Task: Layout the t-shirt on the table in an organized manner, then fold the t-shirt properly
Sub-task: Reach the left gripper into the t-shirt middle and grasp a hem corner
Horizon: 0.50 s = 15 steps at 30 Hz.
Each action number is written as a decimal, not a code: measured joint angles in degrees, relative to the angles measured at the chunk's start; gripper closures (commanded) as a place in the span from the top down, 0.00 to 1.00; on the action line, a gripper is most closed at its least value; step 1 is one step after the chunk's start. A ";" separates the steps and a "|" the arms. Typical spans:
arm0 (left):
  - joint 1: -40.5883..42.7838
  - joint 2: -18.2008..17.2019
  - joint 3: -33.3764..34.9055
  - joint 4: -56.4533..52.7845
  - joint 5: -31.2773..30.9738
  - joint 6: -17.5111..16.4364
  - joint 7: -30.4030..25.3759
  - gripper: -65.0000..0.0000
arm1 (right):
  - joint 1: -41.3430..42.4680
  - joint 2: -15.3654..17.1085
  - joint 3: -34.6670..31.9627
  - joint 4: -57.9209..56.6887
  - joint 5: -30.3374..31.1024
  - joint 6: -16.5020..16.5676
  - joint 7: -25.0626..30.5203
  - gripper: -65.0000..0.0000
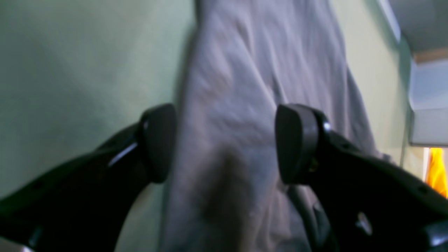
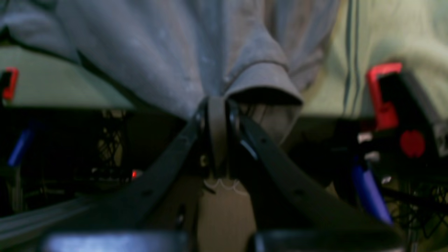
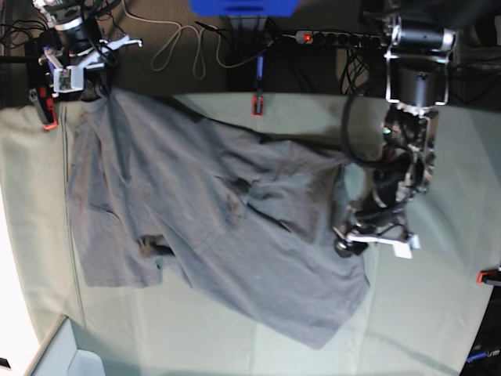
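Note:
The grey t-shirt (image 3: 203, 204) lies crumpled and wrinkled across the table (image 3: 438, 313), which is covered in pale green cloth. My right gripper (image 3: 88, 90) is at the table's far left corner and is shut on a bunched edge of the t-shirt (image 2: 157, 52). In the right wrist view the fabric is pinched between the closed jaws of this gripper (image 2: 217, 105). My left gripper (image 3: 344, 244) hovers over the shirt's right edge. Its jaws stand wide open (image 1: 227, 143) just above the t-shirt (image 1: 245, 70), holding nothing.
Red clamps (image 3: 256, 104) (image 3: 48, 117) (image 3: 489, 276) grip the table edges, and one clamp (image 2: 383, 94) is close to my right gripper. A white bin (image 3: 66, 356) sits at the near left corner. Cables and a power strip (image 3: 337, 37) lie beyond the far edge.

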 measured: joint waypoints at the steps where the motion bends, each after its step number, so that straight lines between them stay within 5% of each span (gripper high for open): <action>1: -0.20 0.11 0.31 -1.38 0.15 0.17 0.02 0.67 | 0.02 0.00 0.00 0.02 0.00 0.00 -0.04 0.00; 7: -2.10 1.16 0.13 -5.81 2.75 -0.35 -1.77 0.64 | 0.15 -0.09 0.00 0.00 -0.02 0.00 -0.22 0.00; 9: -2.10 1.64 0.13 -5.81 4.17 -0.33 -1.44 0.50 | 0.48 -0.11 0.00 0.00 0.00 0.00 -0.17 0.00; 13: -1.73 2.80 0.15 -6.05 6.88 0.28 -1.07 0.00 | 0.59 -0.15 0.00 0.00 -0.04 0.00 -0.22 0.00; 15: -2.01 2.93 0.15 -5.81 7.10 0.70 -0.11 0.03 | 0.61 -0.13 0.00 0.57 -0.15 0.00 -0.44 0.00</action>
